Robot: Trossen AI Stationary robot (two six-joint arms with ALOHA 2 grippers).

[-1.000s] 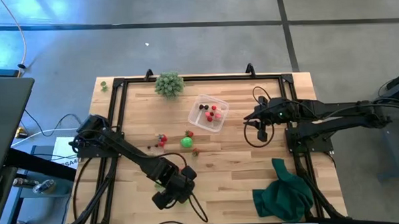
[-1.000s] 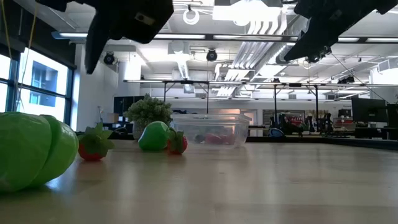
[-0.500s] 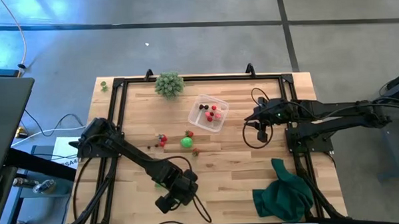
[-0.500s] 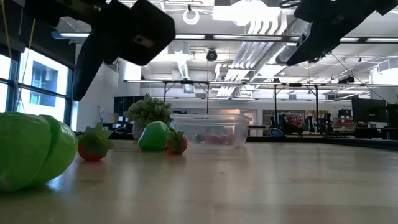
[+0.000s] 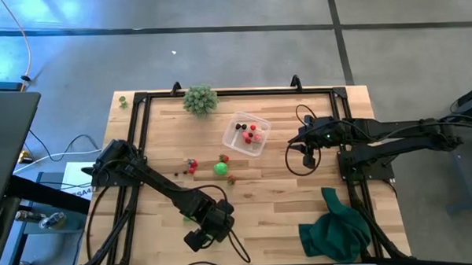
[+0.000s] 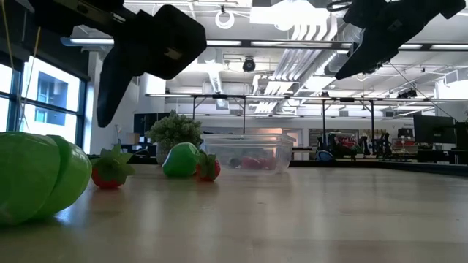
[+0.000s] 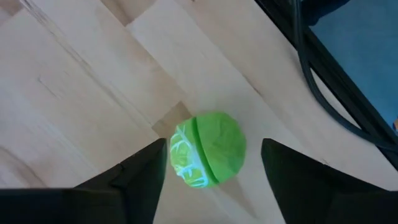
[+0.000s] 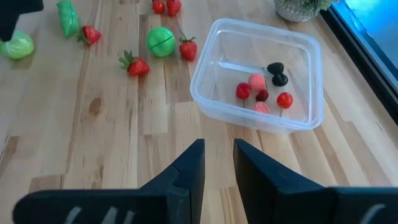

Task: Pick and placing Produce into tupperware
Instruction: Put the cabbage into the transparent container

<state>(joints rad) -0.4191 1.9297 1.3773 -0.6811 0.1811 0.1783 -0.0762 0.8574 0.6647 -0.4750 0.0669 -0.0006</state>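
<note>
The left arm hides the round green piece (image 7: 208, 148) near the bottom of the high view; the low view's left edge crops it.

- I've got the spiky pale-green ball (image 5: 199, 99) sitting at the far edge of the wooden table (image 5: 278, 202), near the black frame rail.
- Dark green cloth (image 5: 335, 231) lies crumpled at the near right corner.
- Grey floor (image 5: 217, 46) around me, with a white cable (image 5: 19, 42) trailing.
</note>
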